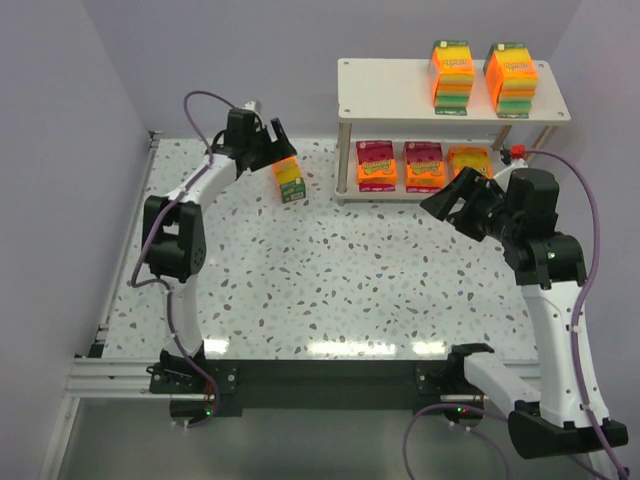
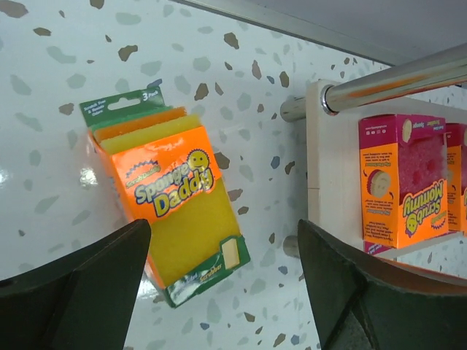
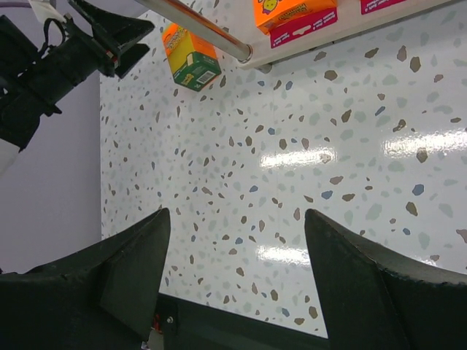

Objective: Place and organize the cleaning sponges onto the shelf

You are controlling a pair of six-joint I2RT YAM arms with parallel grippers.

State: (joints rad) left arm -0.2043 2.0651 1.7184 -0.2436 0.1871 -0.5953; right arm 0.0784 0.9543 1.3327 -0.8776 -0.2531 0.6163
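Observation:
One orange and yellow sponge pack (image 1: pixel 291 181) lies on the table just left of the shelf (image 1: pixel 400 92). It also shows in the left wrist view (image 2: pixel 175 197) and the right wrist view (image 3: pixel 191 58). My left gripper (image 1: pixel 274 148) is open and empty, hovering over this pack, which lies below the fingertips (image 2: pixel 225 235). Two packs (image 1: pixel 452 75) (image 1: pixel 511 78) stand on the top board. Three packs (image 1: pixel 375 165) (image 1: pixel 424 166) (image 1: pixel 469 160) lie on the lower board. My right gripper (image 1: pixel 455 203) is open and empty in front of the shelf's right half, over bare table (image 3: pixel 237 219).
The shelf's lower board (image 2: pixel 332 168) and a round leg (image 2: pixel 394 76) are close to the right of the left gripper. A magenta and orange pack (image 2: pixel 401 182) sits at that board's left end. Purple walls stand behind and to the left.

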